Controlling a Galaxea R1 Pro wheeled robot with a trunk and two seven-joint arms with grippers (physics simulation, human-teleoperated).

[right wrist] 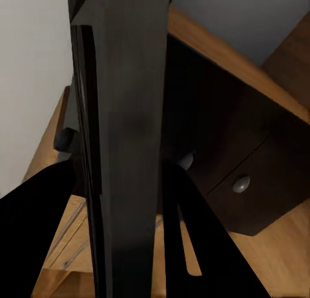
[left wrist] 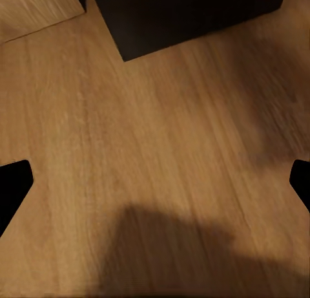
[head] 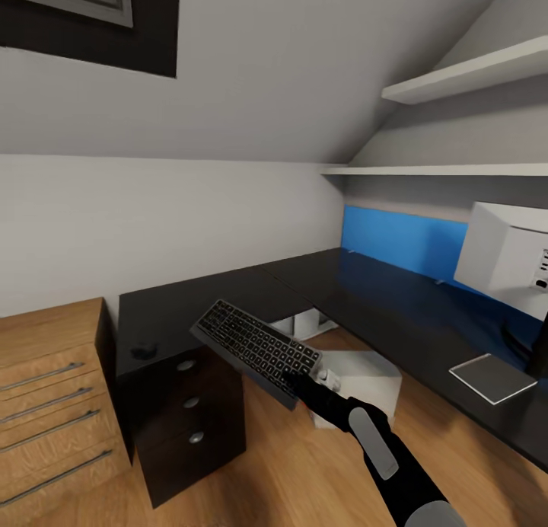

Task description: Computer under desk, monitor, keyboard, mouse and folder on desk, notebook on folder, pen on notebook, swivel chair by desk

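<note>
Dark grey keyboard is held tilted in front of the desk.
It is clamped by the right gripper; left jaws are spread.

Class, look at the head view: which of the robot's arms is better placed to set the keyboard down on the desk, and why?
The right. Its gripper already clamps the keyboard, held tilted in the air beside the desk. The left gripper hangs open over bare floor.
</note>
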